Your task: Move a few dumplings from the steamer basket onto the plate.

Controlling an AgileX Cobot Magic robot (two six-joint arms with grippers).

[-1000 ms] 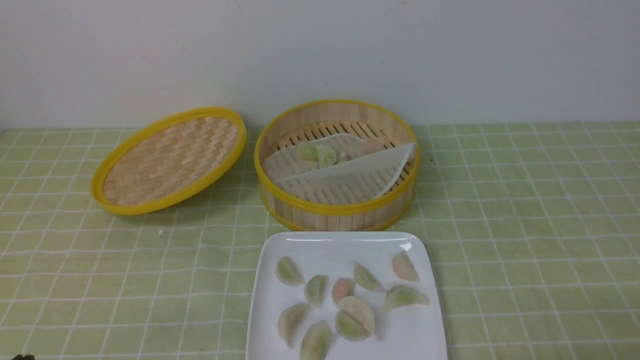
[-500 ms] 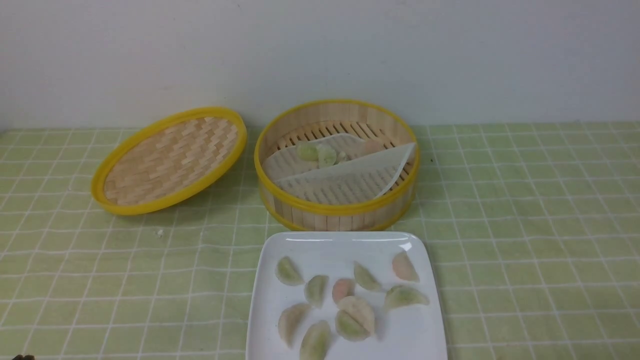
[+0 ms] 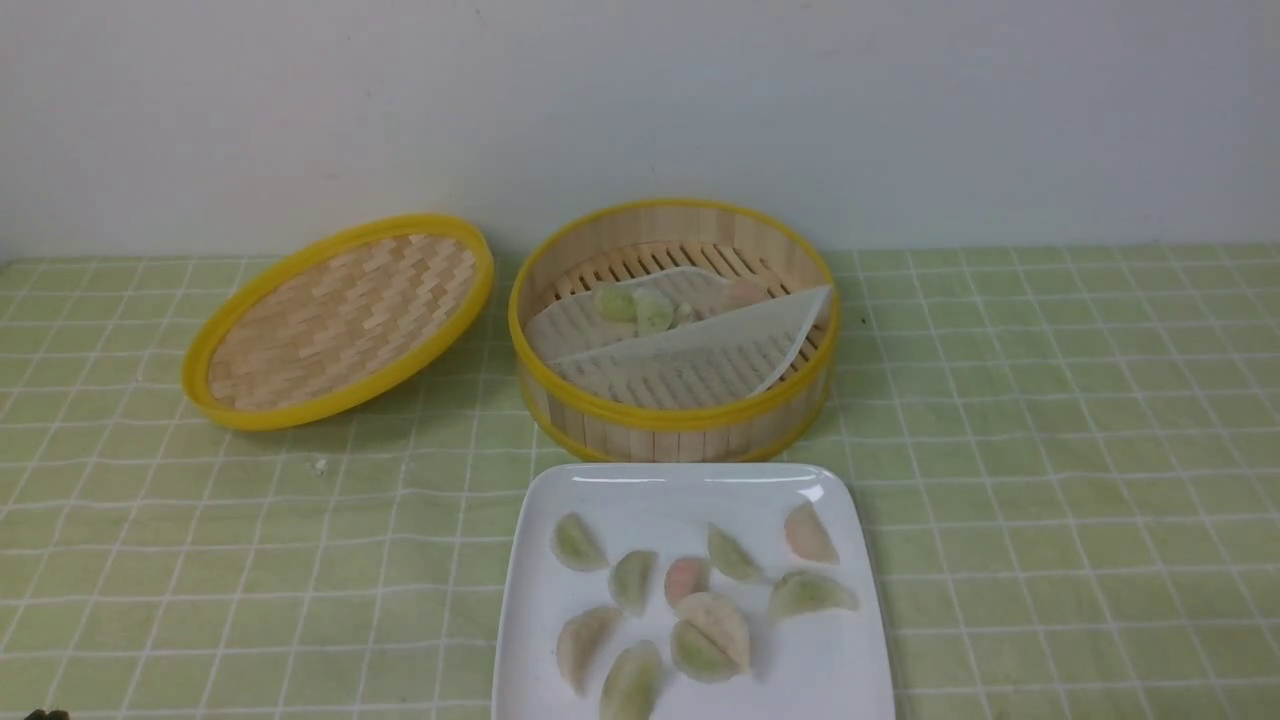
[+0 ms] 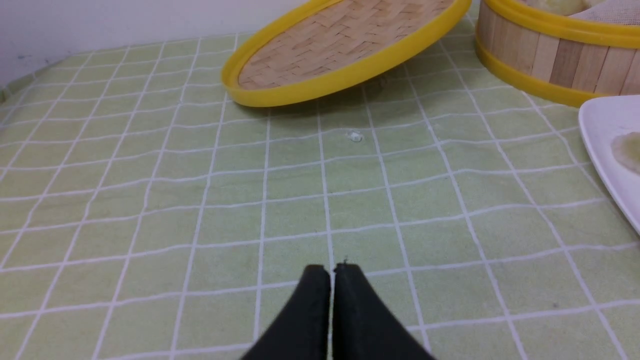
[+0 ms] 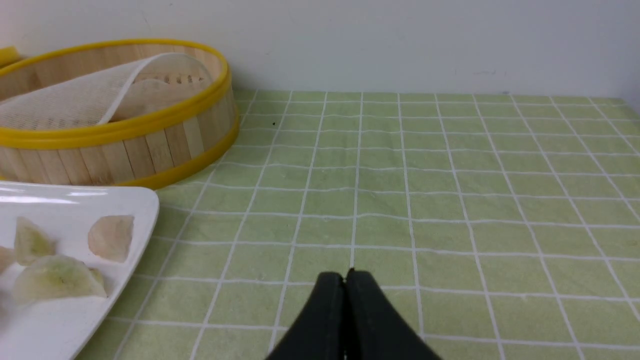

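Observation:
The bamboo steamer basket (image 3: 672, 412) stands at the table's middle back, its white liner paper (image 3: 690, 345) folded over, with a few pale green dumplings (image 3: 635, 305) left at its back. The white square plate (image 3: 620, 488) sits just in front of it and holds several dumplings (image 3: 708, 632). My left gripper (image 4: 332, 270) is shut and empty, low over the cloth left of the plate. My right gripper (image 5: 345, 276) is shut and empty, low over the cloth right of the plate (image 5: 125, 200). Neither gripper shows in the front view.
The shallow woven yellow-rimmed lid (image 3: 340, 318) leans tilted left of the steamer; it also shows in the left wrist view (image 4: 340, 45). A small white crumb (image 3: 318, 465) lies on the green checked tablecloth. A pale wall stands close behind.

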